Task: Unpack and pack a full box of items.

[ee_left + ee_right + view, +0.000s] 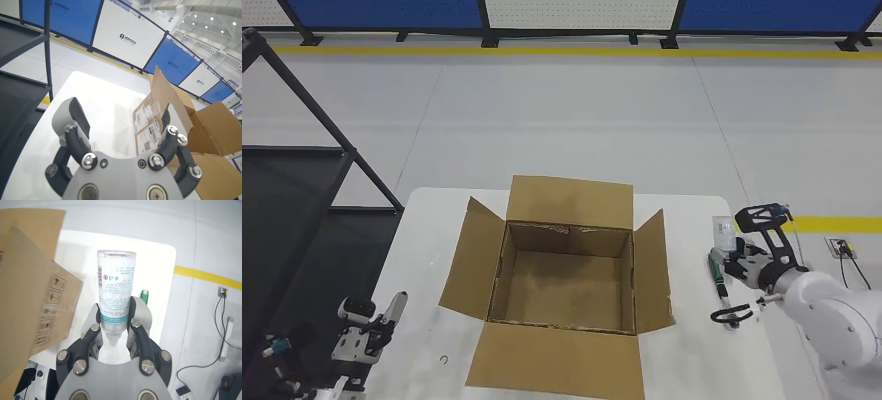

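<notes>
An open cardboard box (560, 290) stands in the middle of the white table (422, 250), flaps spread, with its inside bare. My right gripper (115, 311) is to the right of the box, shut on a white bottle (115, 283) with a clear end; from above the bottle (726, 235) and the gripper (736, 252) sit near the table's right edge. A green-handled tool (718, 277) lies beside them, and its green tip (145, 294) peeks out behind a finger. My left gripper (121, 111) stands open and empty at the table's front left (375, 310), facing the box's labelled side (147, 123).
A black shelf rack (292, 200) stands left of the table, close to the left arm. A small dark ring (443, 360) lies on the table near the front left flap. On the floor at the right are a socket and cable (221, 306).
</notes>
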Available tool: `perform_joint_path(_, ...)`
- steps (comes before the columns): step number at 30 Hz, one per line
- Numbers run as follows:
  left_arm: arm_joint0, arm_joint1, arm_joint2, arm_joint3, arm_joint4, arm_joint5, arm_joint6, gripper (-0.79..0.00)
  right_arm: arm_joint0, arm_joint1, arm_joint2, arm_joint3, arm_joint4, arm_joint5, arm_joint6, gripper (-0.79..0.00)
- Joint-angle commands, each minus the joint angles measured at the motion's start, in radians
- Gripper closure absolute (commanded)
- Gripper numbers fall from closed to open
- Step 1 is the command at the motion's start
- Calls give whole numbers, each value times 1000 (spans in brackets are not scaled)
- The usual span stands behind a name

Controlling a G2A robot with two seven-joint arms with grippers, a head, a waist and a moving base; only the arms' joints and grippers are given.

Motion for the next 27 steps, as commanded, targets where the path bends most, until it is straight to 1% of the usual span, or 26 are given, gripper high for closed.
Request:
perform_joint_path(1, 2, -1, -2, 3, -6, -2, 2, -785, -21, 0, 11, -81, 6, -3, -17, 0)
perform_joint_path(4, 4, -2, -3, 7, -19, -5, 1, -785, -34, 0, 7, -170, 19, -1, -38, 0)
perform_joint_path(8, 1, -3, -1, 13, -24, -11, -1, -785, -3, -4, -43, -231, 40, 9, -50, 0)
perform_joint_path(13, 7, -4, 2, 14, -44, -19, -7, -785, 97, -10, -168, -234, 6, 36, -14, 0)
perform_joint_path(25, 8, -4, 1, 13, -45, -19, -8, -785, 97, -10, -168, -234, 6, 36, -14, 0)
perform_joint_path(27, 8, -4, 1, 13, -45, -19, -8, -785, 84, -11, -167, -219, 12, 25, -50, 0)
